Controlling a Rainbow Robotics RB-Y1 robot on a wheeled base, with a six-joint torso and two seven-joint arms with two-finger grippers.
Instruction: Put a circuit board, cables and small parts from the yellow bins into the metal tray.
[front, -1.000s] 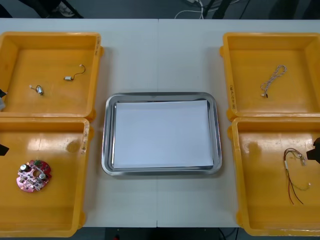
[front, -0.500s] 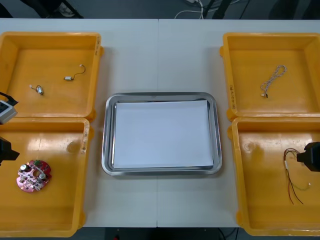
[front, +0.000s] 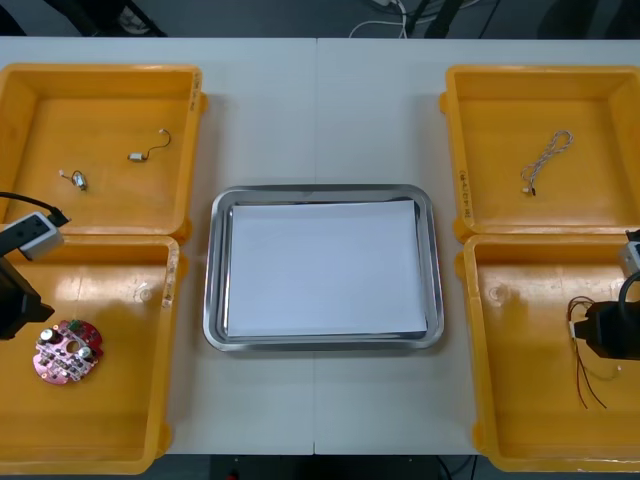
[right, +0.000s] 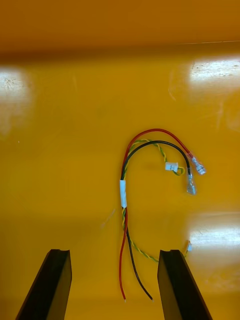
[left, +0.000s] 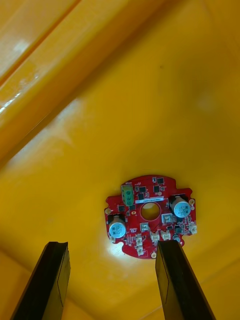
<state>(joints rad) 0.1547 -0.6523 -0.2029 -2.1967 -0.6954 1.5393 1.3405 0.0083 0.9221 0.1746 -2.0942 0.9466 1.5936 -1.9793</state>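
Left gripper (left: 112, 245) hovers over the near-left yellow bin (front: 110, 440), fingers open, gripping nothing. The round red circuit board (front: 67, 351) lies flat on the bin floor just ahead of the fingertips. In front view it's at approx 4 o'clock from the gripper and 8 o'clock from the metal tray (front: 325, 190).

Right gripper (right: 114, 251) is over the near-right bin (front: 520, 400), fingers open too, holding nothing. The red and yellow cable (right: 123, 192), w/ a black strand and white sleeve, lies on the floor, loose ends btwn the fingers, at 4 o'clock from the tray.

Tray is white inside, mid-desk (front: 320, 100). Far-left bin (front: 100, 110), 10 o'clock from tray, holds two small metal parts (front: 78, 180). Far-right bin (front: 500, 110), 2 o'clock, holds the twisted blue and white cable (front: 547, 160).
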